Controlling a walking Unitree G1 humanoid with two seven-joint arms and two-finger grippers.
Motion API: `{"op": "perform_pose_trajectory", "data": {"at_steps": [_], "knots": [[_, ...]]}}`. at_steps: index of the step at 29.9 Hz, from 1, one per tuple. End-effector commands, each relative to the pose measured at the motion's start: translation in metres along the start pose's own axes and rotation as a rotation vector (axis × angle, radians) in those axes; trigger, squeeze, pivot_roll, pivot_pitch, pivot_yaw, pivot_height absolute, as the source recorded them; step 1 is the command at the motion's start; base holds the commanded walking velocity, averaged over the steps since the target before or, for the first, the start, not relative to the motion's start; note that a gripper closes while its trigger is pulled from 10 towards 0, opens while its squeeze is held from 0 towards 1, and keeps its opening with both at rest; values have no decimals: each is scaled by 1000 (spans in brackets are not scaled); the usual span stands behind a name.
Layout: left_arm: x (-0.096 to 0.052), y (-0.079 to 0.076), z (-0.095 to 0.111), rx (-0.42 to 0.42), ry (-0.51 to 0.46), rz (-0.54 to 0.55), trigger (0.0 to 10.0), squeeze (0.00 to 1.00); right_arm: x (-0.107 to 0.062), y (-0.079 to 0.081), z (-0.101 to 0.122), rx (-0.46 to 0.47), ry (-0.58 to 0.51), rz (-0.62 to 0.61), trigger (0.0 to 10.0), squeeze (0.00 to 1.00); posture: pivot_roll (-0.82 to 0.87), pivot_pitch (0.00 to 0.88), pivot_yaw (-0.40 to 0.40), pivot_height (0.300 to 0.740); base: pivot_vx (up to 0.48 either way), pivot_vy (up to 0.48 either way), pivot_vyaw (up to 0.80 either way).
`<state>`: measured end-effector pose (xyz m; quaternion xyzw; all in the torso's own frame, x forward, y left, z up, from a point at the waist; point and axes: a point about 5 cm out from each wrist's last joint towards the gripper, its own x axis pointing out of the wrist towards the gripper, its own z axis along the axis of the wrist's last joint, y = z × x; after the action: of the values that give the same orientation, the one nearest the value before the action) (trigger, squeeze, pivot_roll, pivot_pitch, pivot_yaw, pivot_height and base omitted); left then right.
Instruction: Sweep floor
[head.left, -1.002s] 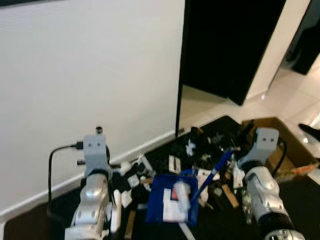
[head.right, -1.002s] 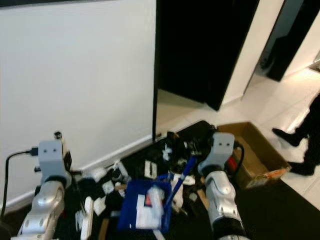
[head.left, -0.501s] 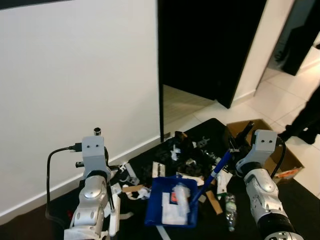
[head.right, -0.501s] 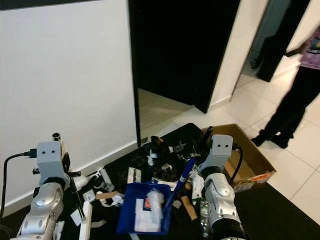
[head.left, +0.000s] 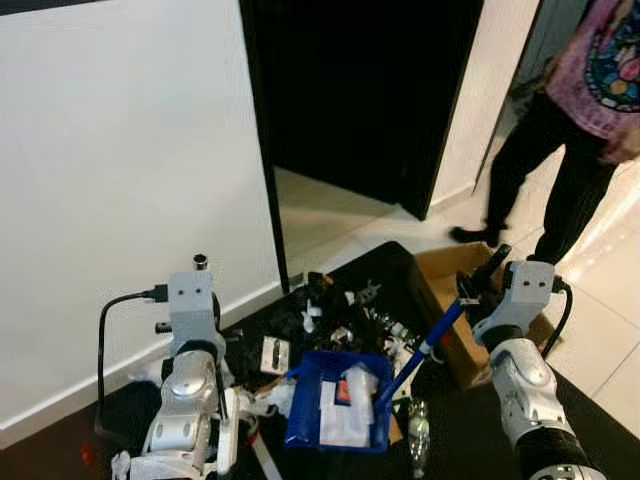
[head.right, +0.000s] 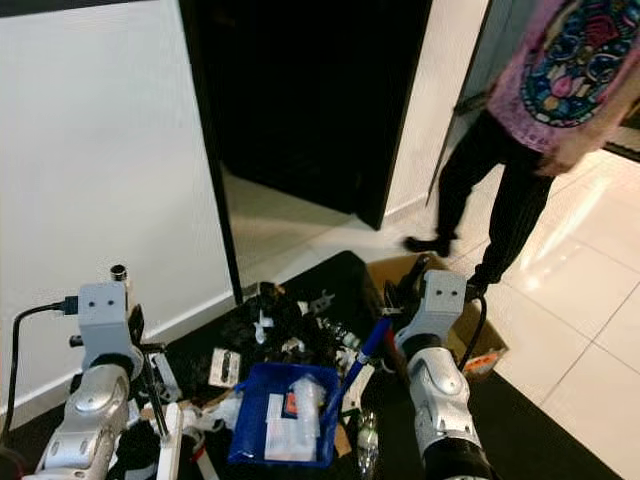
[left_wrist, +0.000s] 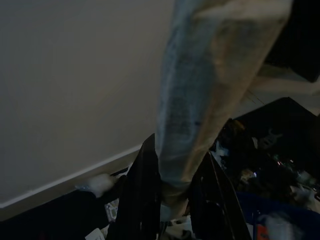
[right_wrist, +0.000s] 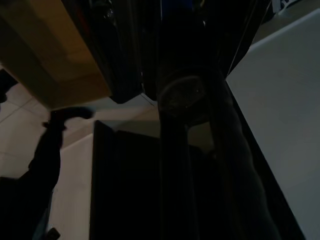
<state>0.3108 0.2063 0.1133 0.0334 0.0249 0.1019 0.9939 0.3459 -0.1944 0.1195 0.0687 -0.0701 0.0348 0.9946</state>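
Observation:
A blue dustpan (head.left: 335, 412) holding white scraps hangs low in front of me. Its blue handle (head.left: 432, 342) rises to my right gripper (head.left: 478, 287), which is shut on it; the right wrist view shows the dark handle end (right_wrist: 184, 96) between black fingers (right_wrist: 235, 150). My left gripper (left_wrist: 175, 210) is shut on a pale broom handle (left_wrist: 205, 95), which runs down beside my left arm (head.left: 192, 350). Litter (head.left: 345, 300), paper scraps and dark bits, lies piled on a black mat (head.left: 390, 262) past the pan.
An open cardboard box (head.left: 448, 285) sits at the mat's right edge. A person (head.left: 585, 110) in a pink shirt stands on the shiny tiles at right. A plastic bottle (head.left: 417, 432) lies beside the pan. White wall (head.left: 120, 170) at left, dark doorway (head.left: 350, 90) ahead.
The camera has swung right, so the wall and doorway shifted left. The person has come closer on the right. Both grippers keep their holds.

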Motion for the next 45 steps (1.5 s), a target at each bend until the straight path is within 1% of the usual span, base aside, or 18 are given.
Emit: {"op": "perform_pose_trajectory", "data": {"at_steps": [1,28,39,45], "knots": [[1,3,6,33,-35,6,10000,0,1,-1,5,13,-29,-2,10000,0,28,113,51,740,274,-341,0],[0,4,5,28,-33,13,10000,0,0,-1,4,12,-28,-1,10000,0,27,118,48,740,275,-333,0],[1,7,5,6,-30,42,10000,0,0,-1,4,12,-28,-2,10000,0,26,121,48,740,0,0,0],[1,7,5,7,-29,43,10000,0,0,0,5,13,-28,-1,10000,0,27,121,47,740,0,0,0]]}}
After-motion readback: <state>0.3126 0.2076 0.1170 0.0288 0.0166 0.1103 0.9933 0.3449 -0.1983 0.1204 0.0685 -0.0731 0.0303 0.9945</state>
